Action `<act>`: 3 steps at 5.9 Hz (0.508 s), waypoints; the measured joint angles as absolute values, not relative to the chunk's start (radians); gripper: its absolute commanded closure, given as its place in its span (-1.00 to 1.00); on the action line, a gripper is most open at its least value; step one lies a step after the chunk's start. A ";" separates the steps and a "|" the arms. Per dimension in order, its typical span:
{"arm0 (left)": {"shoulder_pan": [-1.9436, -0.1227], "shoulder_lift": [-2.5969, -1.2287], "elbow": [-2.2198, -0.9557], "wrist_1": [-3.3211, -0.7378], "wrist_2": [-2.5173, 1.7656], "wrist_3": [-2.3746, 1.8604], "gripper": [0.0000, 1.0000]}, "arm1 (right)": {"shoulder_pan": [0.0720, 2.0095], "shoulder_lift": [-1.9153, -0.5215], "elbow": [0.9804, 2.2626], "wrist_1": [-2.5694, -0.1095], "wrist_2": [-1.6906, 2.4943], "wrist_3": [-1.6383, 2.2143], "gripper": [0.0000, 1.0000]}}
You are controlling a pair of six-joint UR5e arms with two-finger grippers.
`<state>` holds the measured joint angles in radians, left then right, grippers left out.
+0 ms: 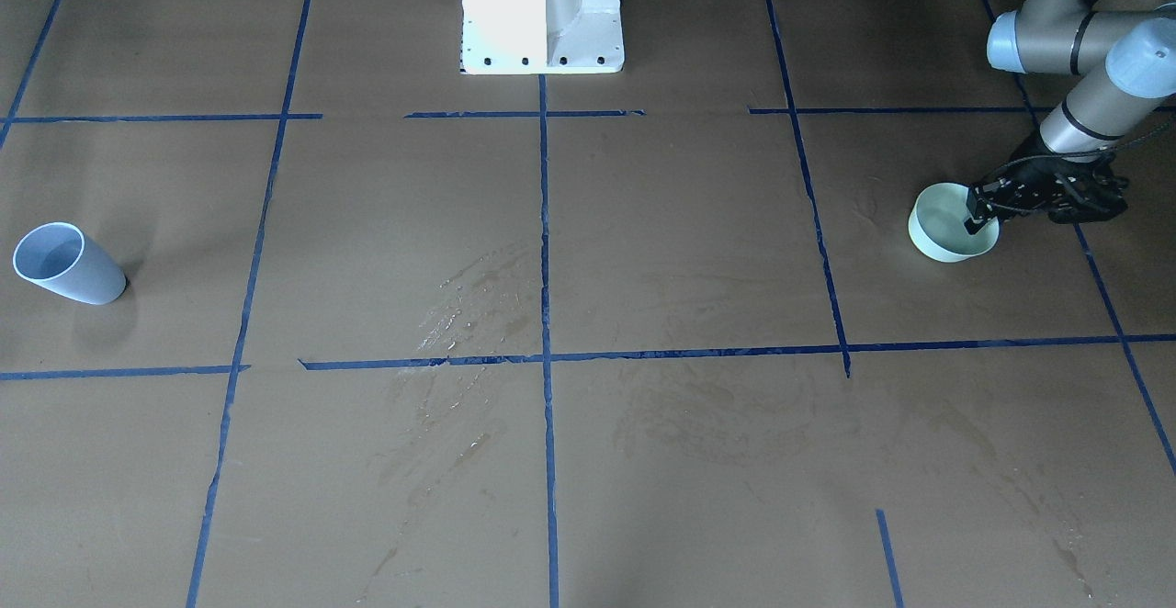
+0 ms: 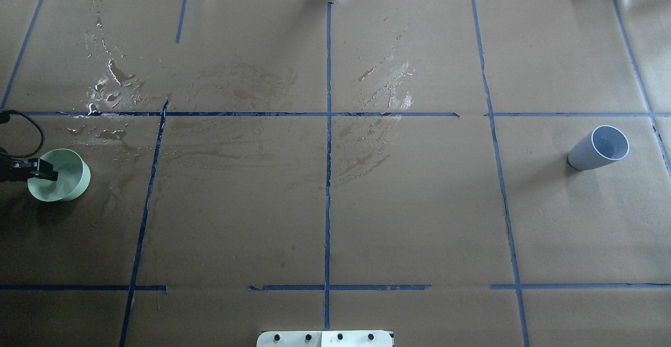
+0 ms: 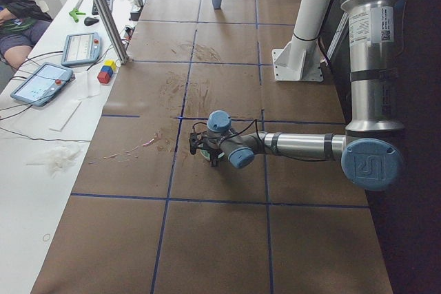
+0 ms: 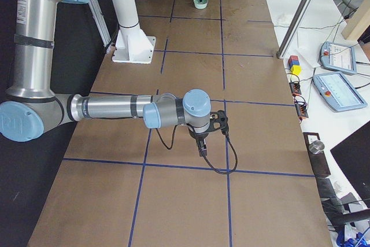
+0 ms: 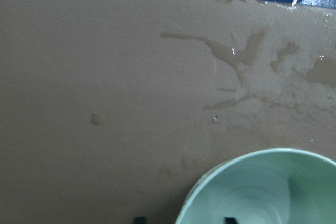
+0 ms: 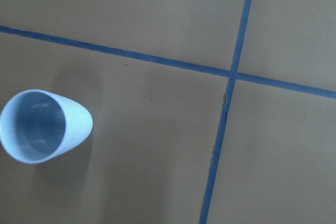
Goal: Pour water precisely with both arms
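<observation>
A pale green bowl (image 1: 939, 231) stands on the brown table near its left end; it also shows in the overhead view (image 2: 68, 182) and the left wrist view (image 5: 273, 192). My left gripper (image 1: 976, 220) (image 2: 48, 171) is closing, one finger inside and one outside the bowl's rim. A blue-grey cup (image 1: 66, 264) (image 2: 599, 148) stands near the right end and shows below the right wrist camera (image 6: 44, 126). My right gripper (image 4: 202, 146) hangs over the table; it is open. I cannot tell if either vessel holds water.
Spilled water (image 2: 110, 85) glints on the paper beyond the bowl, and smears (image 2: 388, 85) lie mid-table. The white pedestal (image 1: 542, 11) stands at the robot's edge. Blue tape lines cross the table. Teach pendants (image 3: 41, 80) and a metal post (image 3: 103, 12) are along the operators' side.
</observation>
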<state>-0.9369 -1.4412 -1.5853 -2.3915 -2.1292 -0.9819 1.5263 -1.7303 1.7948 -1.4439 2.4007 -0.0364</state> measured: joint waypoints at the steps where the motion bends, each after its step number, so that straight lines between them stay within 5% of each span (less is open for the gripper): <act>1: -0.938 -1.443 -1.613 -2.388 -2.144 -0.983 1.00 | 1.526 -1.731 1.795 -1.444 2.401 -0.037 -1.00; 3: -0.940 -1.484 -1.702 -2.380 -2.178 -1.028 1.00 | 1.526 -1.732 1.795 -1.443 2.401 -0.036 -1.00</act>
